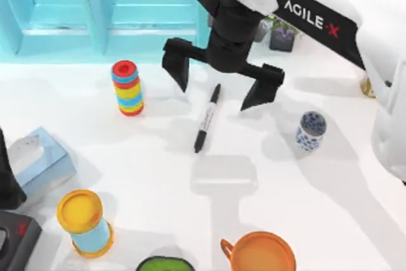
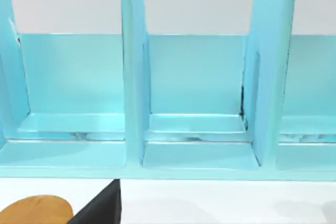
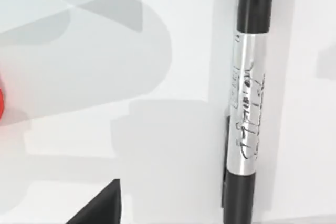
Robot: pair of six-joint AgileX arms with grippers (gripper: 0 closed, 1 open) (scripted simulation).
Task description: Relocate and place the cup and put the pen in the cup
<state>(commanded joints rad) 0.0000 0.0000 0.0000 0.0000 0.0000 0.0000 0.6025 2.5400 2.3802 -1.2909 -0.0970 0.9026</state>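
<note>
While the right gripper (image 1: 220, 84) is hovering wide open and empty over the black marker pen (image 1: 207, 118), which is lying flat left of the blue-patterned cup (image 1: 311, 131), it should be descending centred on the barrel.

On the bench (image 1: 158, 176), the pen (image 1: 207, 119) lies between the ring stack (image 1: 127, 87) at left and the cup (image 1: 311, 131) at right, under the right end effector (image 1: 216, 94).

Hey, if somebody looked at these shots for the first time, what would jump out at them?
First, the right gripper, black fingers spread wide, hanging over the top end of the pen lying mid-table. Next, the colourful ring stack to the pen's left and the small blue-patterned cup standing to its right.
</note>
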